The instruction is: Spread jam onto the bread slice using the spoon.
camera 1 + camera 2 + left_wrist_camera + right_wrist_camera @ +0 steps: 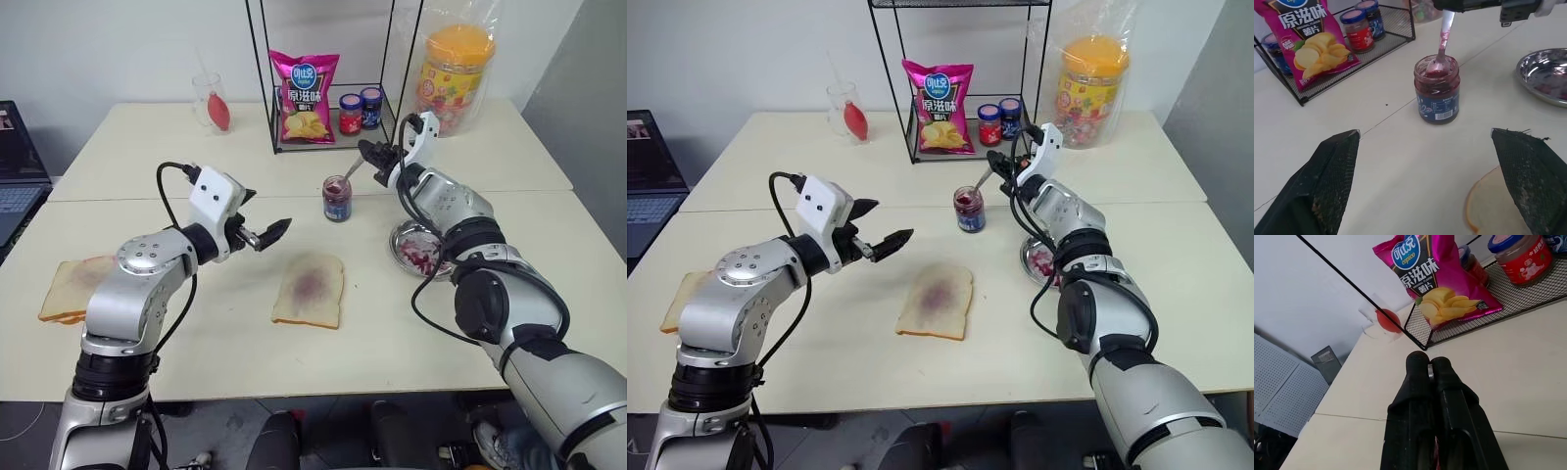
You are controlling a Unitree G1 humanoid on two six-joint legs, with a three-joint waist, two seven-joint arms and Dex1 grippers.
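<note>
Right hand [376, 155] is clamped on the spoon [1442, 45], bowl dipped in the jam [1436, 74] jar at frame centre. Bread [310, 290] below it has only a faint smear (spreading mostly left). Left hand [265, 233] hangs wide open.

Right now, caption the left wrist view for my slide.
Spoon dipped into the open jam jar, held from above by the right gripper; the left fingers stand open.
</note>
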